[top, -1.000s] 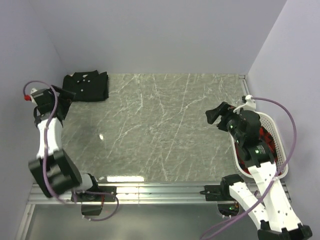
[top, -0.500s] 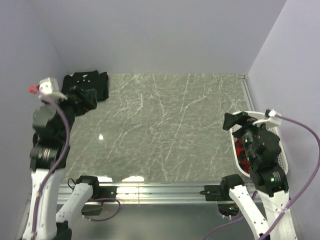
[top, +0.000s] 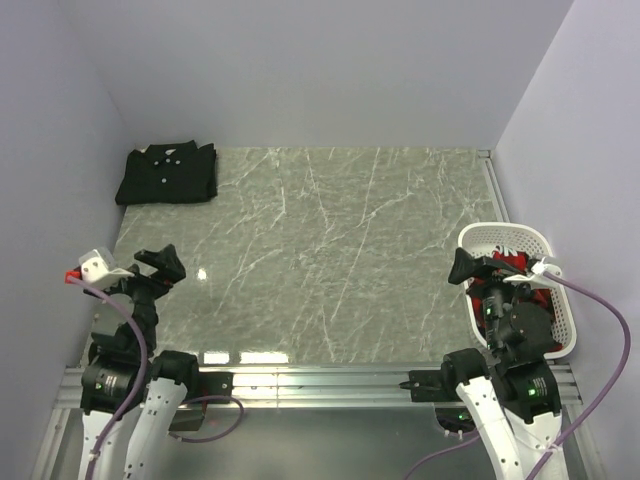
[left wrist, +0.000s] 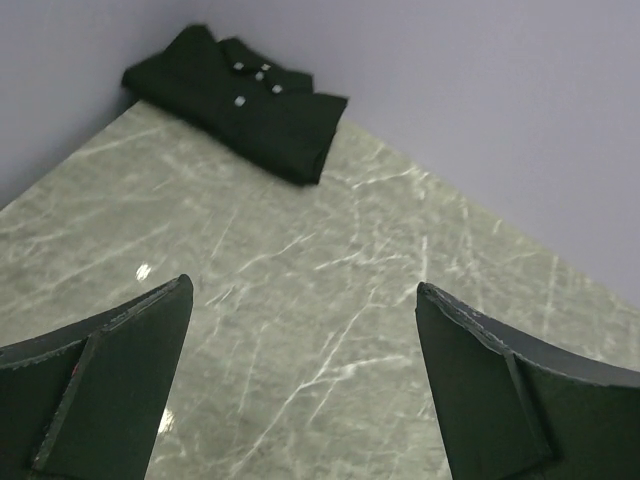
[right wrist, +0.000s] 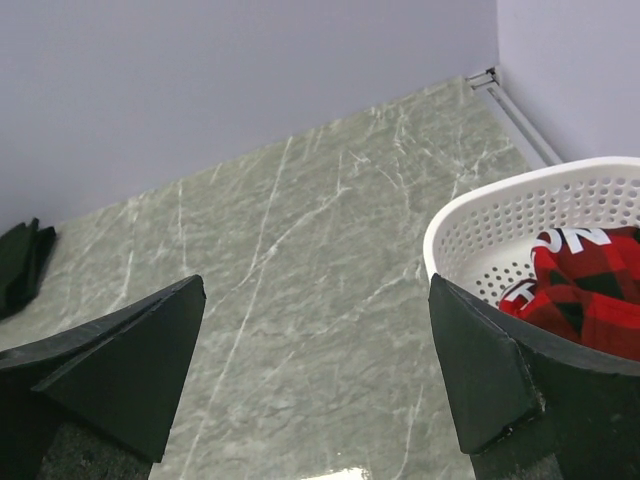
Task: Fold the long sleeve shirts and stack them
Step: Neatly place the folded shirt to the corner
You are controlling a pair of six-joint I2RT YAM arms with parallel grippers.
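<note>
Left hand is wide apart, nothing between its dark fingers, hanging over the near-left part of the counter. Right hand is spread just as wide and also holds nothing, sitting above the near-right side beside the basket.

On to the writing: white letters show on the red plaid cloth bundled in that white perforated basket. They look like "ON", but the folds hide the rest, so no full word can be read. No other label or brand shows.

Further out, the black long sleeve shirt lies folded flat in the far-left corner of the counter, right up by the wall, collar up, small pale buttons in a row down the front. It is well apart from both hands. From the right wrist only its dark edge shows at the left.

The green-grey marbled surface lies between shirt and basket, and a metal rail runs along the right edge.
</note>
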